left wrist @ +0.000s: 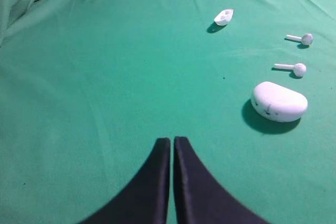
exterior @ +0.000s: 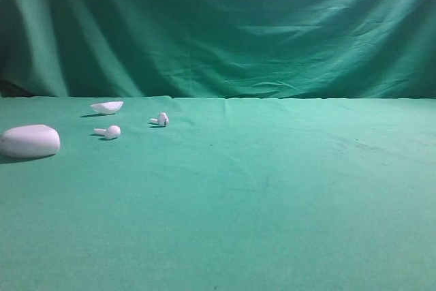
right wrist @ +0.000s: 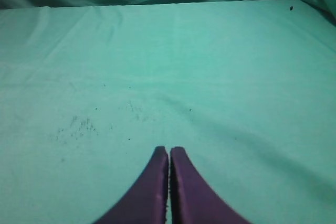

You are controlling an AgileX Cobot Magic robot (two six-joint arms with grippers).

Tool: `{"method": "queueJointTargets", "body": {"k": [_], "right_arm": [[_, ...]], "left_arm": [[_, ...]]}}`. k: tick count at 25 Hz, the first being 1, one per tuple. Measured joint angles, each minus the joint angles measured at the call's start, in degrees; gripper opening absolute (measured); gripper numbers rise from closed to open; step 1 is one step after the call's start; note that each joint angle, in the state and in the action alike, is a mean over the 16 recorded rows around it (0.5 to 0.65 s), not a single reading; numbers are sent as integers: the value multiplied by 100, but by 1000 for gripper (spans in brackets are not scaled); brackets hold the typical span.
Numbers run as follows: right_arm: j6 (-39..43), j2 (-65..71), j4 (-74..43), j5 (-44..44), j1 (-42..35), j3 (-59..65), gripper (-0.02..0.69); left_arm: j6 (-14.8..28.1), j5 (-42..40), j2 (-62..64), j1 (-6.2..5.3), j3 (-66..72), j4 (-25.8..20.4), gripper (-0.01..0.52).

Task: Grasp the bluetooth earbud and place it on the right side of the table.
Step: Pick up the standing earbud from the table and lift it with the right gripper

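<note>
Left wrist view: the left hand (left wrist: 172, 141) is pressed closed and holds nothing, above the green bench (left wrist: 105, 77). To its right lie the case (left wrist: 279, 102), the plain earbud (left wrist: 297, 68), then the bluetooth earbud (left wrist: 304, 39) and a lid piece (left wrist: 224, 17). The right hand (right wrist: 169, 151) is also closed, over bare cloth.

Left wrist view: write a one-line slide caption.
Shut left end effector over the table; case, two earbuds, lid ahead.
</note>
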Motion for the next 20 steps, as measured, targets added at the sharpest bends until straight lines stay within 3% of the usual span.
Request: {"method": "queueJointTargets", "body": {"k": [20], "right_arm": [[8,0,0,-78,0,1,0]], "left_arm": [[0,0,0,0,0,0,0]]}}
